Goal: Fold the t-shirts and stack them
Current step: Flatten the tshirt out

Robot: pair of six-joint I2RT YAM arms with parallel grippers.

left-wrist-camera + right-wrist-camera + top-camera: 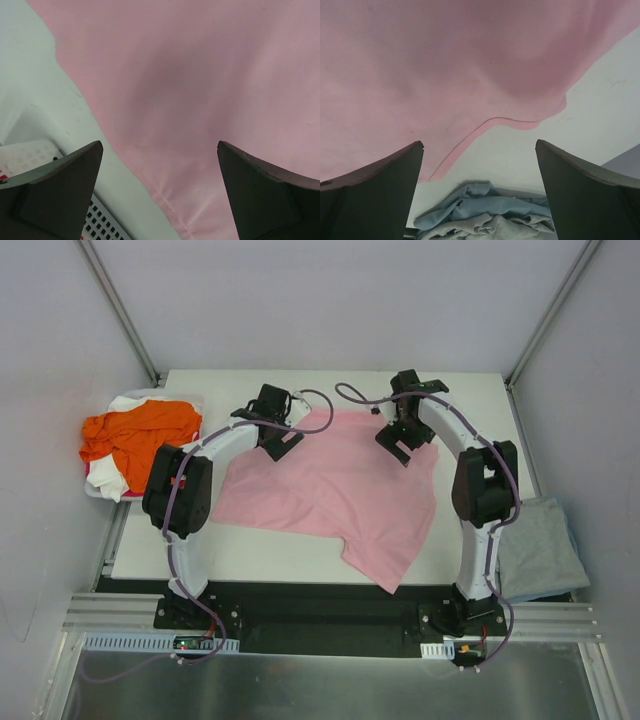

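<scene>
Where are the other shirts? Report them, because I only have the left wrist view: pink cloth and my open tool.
Observer: An orange t-shirt lies heaped in a basket at the left edge of the table.
Operator: Now report the right side.
Observer: Grey and blue t-shirts lie folded in a stack just past the table's right edge, near the right arm.
</scene>
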